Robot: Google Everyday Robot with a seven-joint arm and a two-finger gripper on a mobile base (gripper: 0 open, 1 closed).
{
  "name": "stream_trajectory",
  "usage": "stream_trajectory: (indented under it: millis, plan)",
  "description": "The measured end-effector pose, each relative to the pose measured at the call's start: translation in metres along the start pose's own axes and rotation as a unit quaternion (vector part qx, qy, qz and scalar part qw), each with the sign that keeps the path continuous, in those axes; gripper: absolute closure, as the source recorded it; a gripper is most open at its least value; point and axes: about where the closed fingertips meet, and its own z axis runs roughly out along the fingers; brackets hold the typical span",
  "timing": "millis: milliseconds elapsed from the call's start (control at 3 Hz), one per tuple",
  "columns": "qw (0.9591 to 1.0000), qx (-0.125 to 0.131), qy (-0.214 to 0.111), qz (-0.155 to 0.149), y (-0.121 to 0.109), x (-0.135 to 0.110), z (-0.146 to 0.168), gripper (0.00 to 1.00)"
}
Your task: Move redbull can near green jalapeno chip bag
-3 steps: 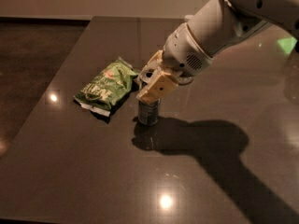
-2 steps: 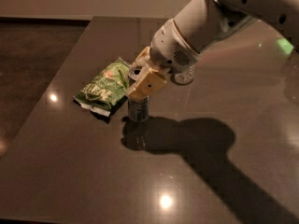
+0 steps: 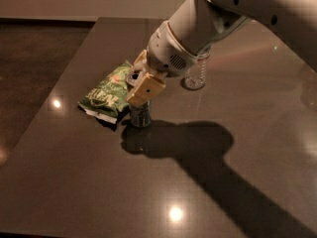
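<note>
The redbull can (image 3: 140,114) stands upright on the dark table (image 3: 99,182), just right of the green jalapeno chip bag (image 3: 108,94), close to the bag's near edge. My gripper (image 3: 140,86) comes down from the upper right and is opening at the can's top, with its tan fingers (image 3: 146,90) on either side. The can's top is mostly hidden by the fingers. The bag lies flat, wrinkly green with pale lettering.
A clear plastic water bottle (image 3: 196,73) stands behind the gripper, partly hidden by the arm. The arm's shadow falls across the table to the lower right. The table's left edge borders a dark floor (image 3: 29,58).
The gripper has carried the can leftward, closer to the chip bag. The arm has followed and the water bottle now shows behind it.
</note>
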Motion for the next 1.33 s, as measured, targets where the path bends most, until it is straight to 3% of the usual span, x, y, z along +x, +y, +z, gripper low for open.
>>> stream_trajectory:
  millis: [1000,1333]
  plan:
    - [0.9998,-0.021,0.005,0.000,-0.001,0.000,0.019,0.15]
    - [0.9998,-0.022,0.006,-0.001,0.000,-0.001,0.020,0.00]
